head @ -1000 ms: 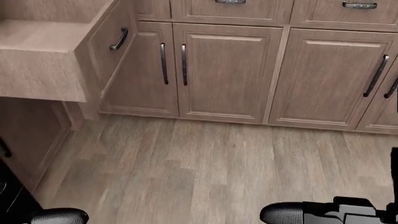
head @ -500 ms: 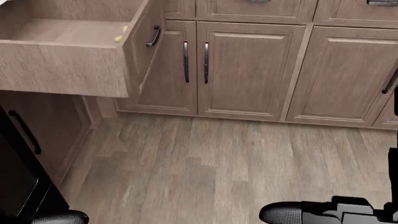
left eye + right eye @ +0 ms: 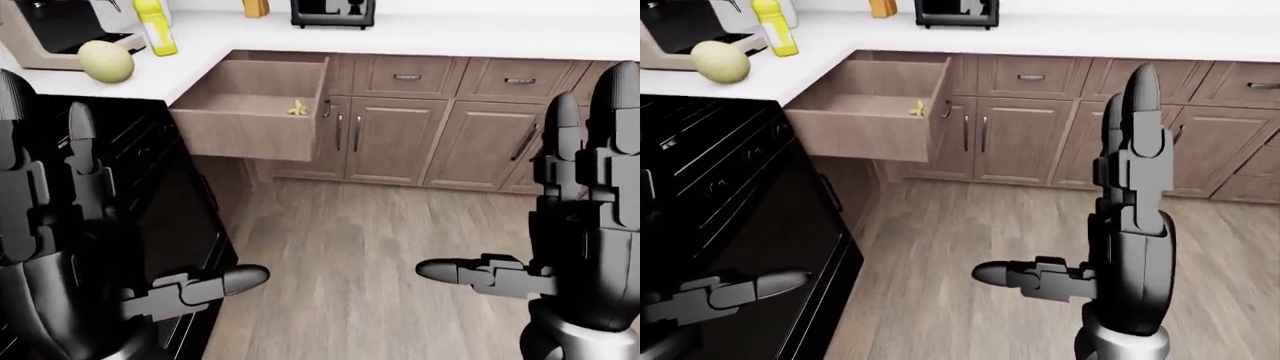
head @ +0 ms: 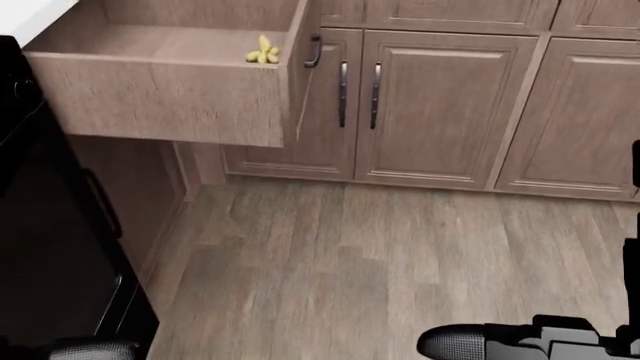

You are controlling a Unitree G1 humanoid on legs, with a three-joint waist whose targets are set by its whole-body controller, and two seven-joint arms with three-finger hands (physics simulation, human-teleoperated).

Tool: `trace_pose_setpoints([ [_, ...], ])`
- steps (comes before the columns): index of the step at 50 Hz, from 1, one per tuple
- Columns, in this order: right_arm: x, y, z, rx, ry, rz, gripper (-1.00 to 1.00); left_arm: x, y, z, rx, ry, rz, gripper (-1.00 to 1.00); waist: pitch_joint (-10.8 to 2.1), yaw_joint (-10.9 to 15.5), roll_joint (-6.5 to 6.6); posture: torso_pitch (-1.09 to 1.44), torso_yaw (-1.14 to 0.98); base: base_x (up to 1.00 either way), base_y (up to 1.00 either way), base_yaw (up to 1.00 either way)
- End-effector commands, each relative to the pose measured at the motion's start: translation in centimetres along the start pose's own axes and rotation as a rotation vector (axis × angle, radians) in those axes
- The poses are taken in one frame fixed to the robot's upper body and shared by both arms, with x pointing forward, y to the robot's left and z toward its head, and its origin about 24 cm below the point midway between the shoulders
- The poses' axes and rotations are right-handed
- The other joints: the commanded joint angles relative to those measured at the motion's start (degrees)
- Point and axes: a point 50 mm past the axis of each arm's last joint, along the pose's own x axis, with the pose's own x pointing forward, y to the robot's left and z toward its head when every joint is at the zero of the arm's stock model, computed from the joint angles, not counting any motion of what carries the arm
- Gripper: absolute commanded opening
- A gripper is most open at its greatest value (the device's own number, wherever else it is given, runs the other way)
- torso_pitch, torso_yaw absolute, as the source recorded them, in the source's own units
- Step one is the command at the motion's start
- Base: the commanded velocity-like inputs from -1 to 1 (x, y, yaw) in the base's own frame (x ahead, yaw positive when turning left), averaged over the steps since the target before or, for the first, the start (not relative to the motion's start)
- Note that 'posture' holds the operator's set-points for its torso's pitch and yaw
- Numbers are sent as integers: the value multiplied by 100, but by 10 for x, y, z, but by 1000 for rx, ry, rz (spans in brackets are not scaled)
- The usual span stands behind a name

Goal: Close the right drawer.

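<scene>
Left-eye view, nearest first: left hand [image 3: 60,277] fills the lower left, raised, fingers [image 3: 85,161] upright and spread, thumb out to the right; nothing between them. Right hand [image 3: 585,247] stands at the right edge in the same pose, fingers [image 3: 565,139] straight up, thumb pointing left, holding nothing. Both hands hang well apart from the cabinetry.

Wood-plank floor [image 4: 380,270] takes the middle of the head view. Black stove [image 3: 730,195] runs down the left side of the right-eye view, its front face dark, with a row of knobs along it.

Drawer [image 4: 170,90] is pulled far out of the cabinet run, just past the stove, in the upper left of the head view. Its front panel faces right, with a dark handle [image 4: 314,51] on it. Inside, against the front panel, lies a small yellow object [image 4: 262,51]; too small to identify, possibly a lumpy root. Below and right of the drawer stand closed cabinet doors [image 4: 435,105] with paired vertical pulls. Two closed drawers [image 3: 405,76] sit in the row above them.

Farthest: white counter [image 3: 450,34] wraps the corner. On it, at the left, a pale green melon [image 3: 105,61], a yellow bottle [image 3: 156,28] and a beige appliance [image 3: 55,30]; a dark toaster [image 3: 331,11] at the top edge.
</scene>
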Motion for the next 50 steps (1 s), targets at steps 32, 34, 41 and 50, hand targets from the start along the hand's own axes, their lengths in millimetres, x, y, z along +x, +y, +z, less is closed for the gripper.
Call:
trace_pose_setpoints([
  [32,1,-2,6,-9,-39,-12,100,0,-1,9,-5,-52,-4,100,-66,-67,-211,0,0,0,38,0],
  [34,1,-2,6,-9,-39,-13,100,0,-1,9,-5,-52,-4,100,-129,-58,-240,0,0,0,38,0],
  [41,1,-4,4,5,-41,-23,100,0,-2,9,-6,-52,-4,100,-66,-105,168,0,0,0,0,0],
  [50,0,-2,4,5,-37,-12,100,0,-2,9,-7,-52,-7,100,-192,47,-43,0,0,0,0,0],
])
